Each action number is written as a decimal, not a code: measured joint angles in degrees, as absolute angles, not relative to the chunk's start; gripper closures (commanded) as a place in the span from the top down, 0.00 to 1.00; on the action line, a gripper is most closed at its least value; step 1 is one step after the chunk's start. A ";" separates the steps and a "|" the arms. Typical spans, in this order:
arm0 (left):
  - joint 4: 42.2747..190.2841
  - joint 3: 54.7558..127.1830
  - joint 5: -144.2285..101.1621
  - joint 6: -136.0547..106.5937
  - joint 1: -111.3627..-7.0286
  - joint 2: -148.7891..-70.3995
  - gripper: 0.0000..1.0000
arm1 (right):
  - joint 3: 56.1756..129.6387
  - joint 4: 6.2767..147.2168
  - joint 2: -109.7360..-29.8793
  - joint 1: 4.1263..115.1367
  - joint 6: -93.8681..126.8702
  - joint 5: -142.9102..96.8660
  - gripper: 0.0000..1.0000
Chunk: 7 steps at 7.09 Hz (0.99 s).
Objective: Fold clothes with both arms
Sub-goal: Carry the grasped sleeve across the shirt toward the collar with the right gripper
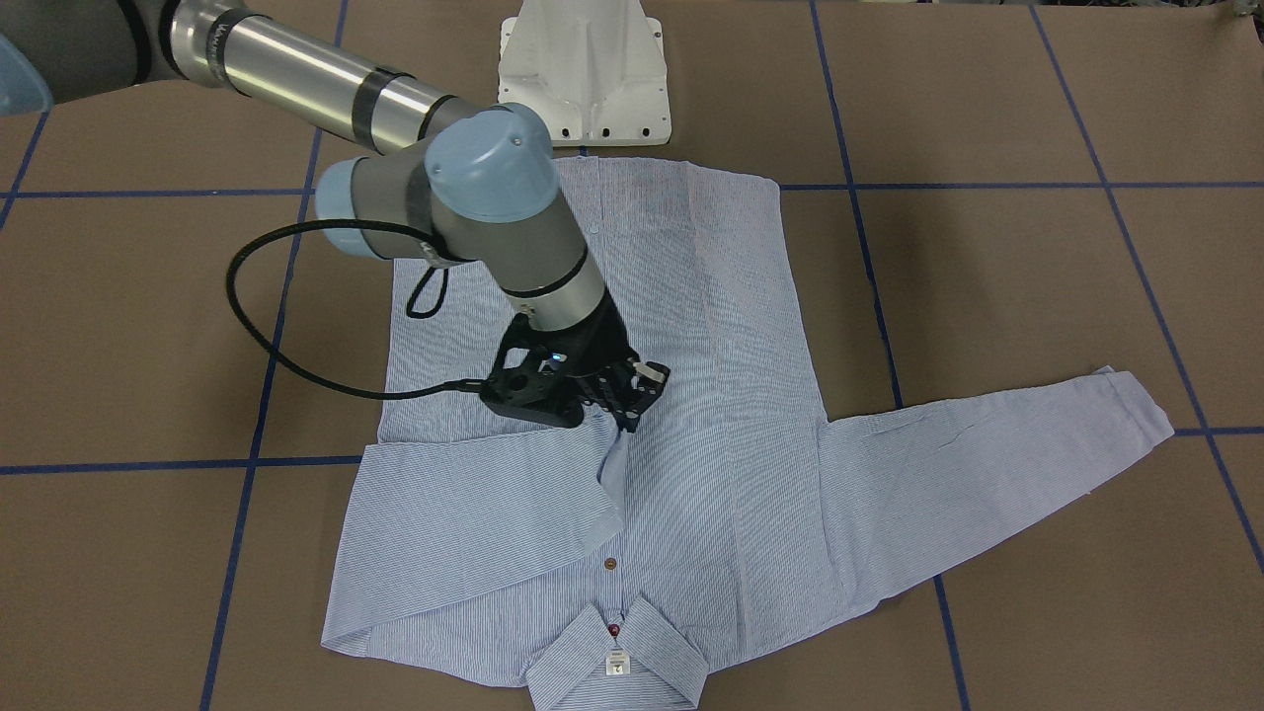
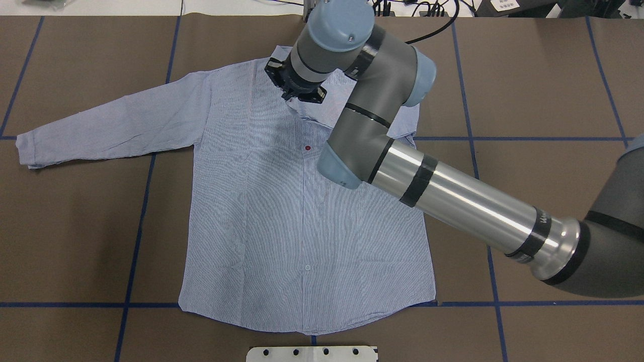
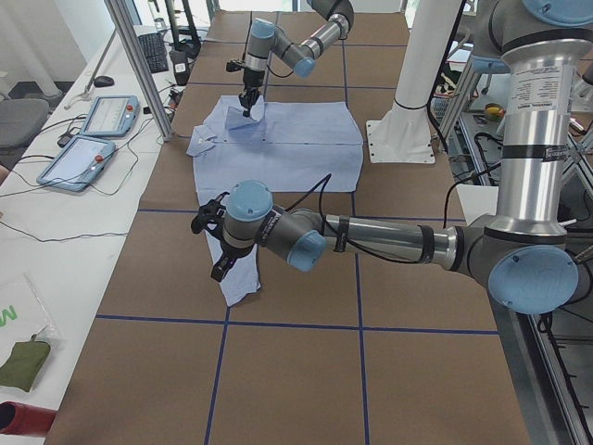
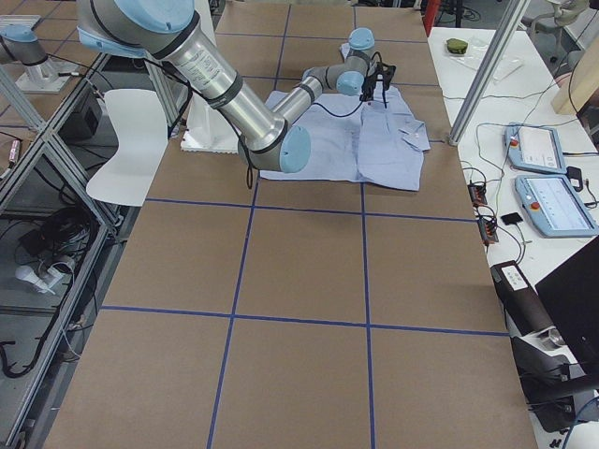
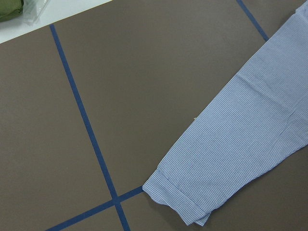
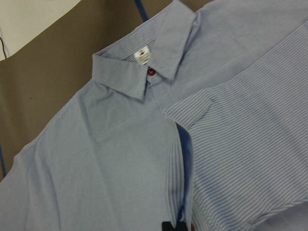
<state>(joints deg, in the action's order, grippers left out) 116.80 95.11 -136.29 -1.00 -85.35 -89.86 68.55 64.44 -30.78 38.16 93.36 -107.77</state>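
The light blue striped shirt (image 1: 711,395) lies front up on the brown surface (image 1: 1037,296). Its hem is just beside the white pedestal (image 1: 583,74) at the robot's edge, and its collar (image 1: 662,642) points toward the opposite edge. A small white label (image 6: 142,55) and a dark red button (image 6: 152,72) show at the neck.

The right arm (image 1: 513,237) reaches over the body of the shirt. The right sleeve (image 1: 474,513) is folded across the chest. Its end rises in a small peak into the right hand (image 1: 630,410), whose black fingers are clenched on that fabric near the button line. The right wrist view shows the folded sleeve edge lying over the placket below the collar.

The left sleeve (image 1: 987,454) stretches out flat toward the surface's left end, well apart from the right hand. The left arm (image 3: 389,239) extends low over the surface there, and the left hand (image 3: 211,250) hangs over the end of that sleeve. It is open and empty. The left wrist view looks down on the cuff (image 5: 178,202), which lies flat just beside a crossing of the blue tape lines (image 5: 82,110) that mark the surface.
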 measured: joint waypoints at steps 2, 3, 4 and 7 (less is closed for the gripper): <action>116.83 94.94 -136.32 -1.03 -85.34 -89.83 1.00 | 63.45 63.41 -25.88 34.40 93.97 -102.69 0.00; 116.81 94.85 -136.32 -1.05 -85.34 -89.83 1.00 | 60.45 62.78 -23.67 33.29 94.37 -101.36 0.32; 116.81 94.77 -136.32 -1.00 -85.34 -89.82 1.00 | 57.43 61.60 -21.82 32.51 95.19 -100.18 0.99; 116.80 94.26 -136.32 -1.65 -84.06 -89.92 1.00 | 53.46 59.58 -20.19 31.23 99.76 -96.69 1.00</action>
<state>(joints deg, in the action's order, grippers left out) 116.80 94.26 -136.32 -1.65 -84.06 -89.92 53.46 59.58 -20.19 31.23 99.76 -96.69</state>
